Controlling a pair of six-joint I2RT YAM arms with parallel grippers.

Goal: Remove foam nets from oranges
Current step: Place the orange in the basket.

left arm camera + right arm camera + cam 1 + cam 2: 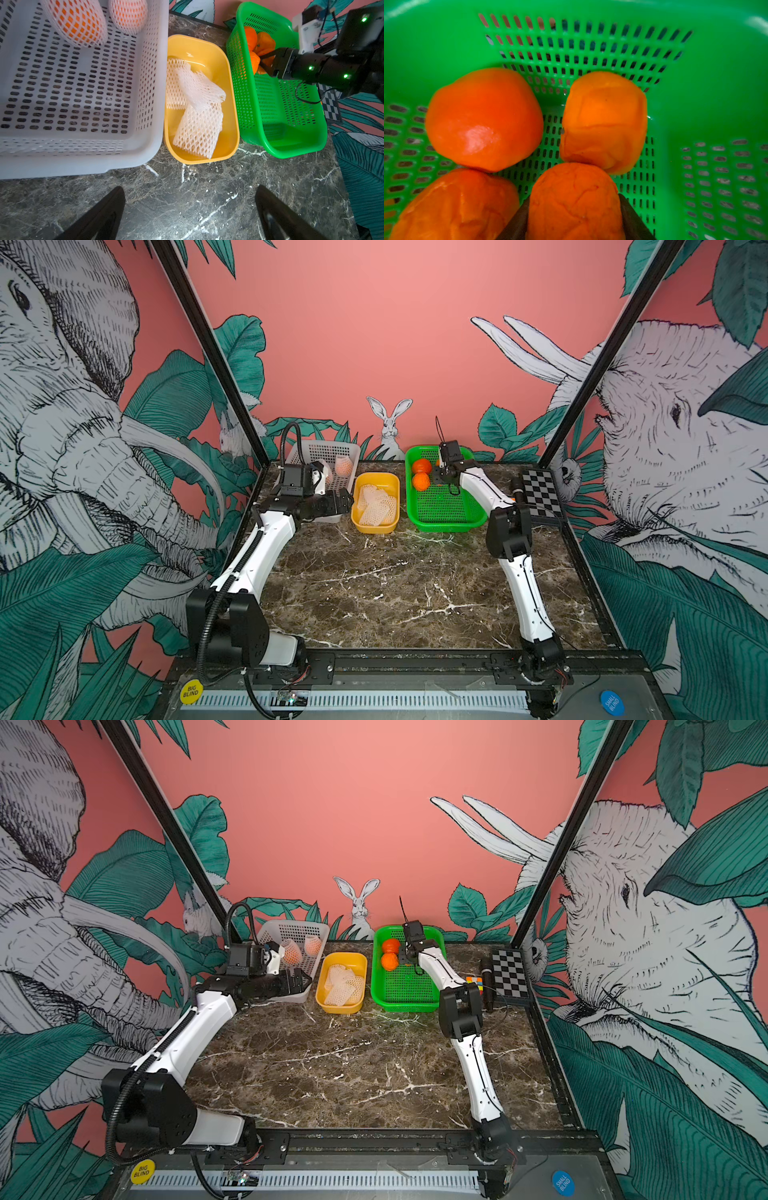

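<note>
The right gripper (573, 199) is closed on a bare orange (575, 182). In the right wrist view a dark finger presses each side of the fruit, and the lower part of both is cut off by the frame edge. The held orange sits low at the far end of the green basket (716, 83), touching another orange (604, 122). Two more lie just beside them (483, 120) (454, 205), the last partly out of frame. In both top views the wrist hides the grip, and only two of the four oranges show clearly.

The left gripper (190, 188) stands wide open and holds nothing. Only the tips of its two fingers enter the left wrist view, over the bare marble table (207, 197). In a top view it hangs at the near edge of the white basket (291, 925).

Two netted oranges (81, 22) (128, 14) rest at the far end of that white basket, their tops cut off in the left wrist view. In a top view one is half hidden behind the left wrist.

Empty foam nets (197, 108) lie overlapping in the yellow tray (207, 54), which stands between the two baskets. Their number cannot be made out.

A puzzle cube (474, 982) and a checkerboard (509, 973) lie at the right edge of the table, the cube partly hidden by the right arm.
</note>
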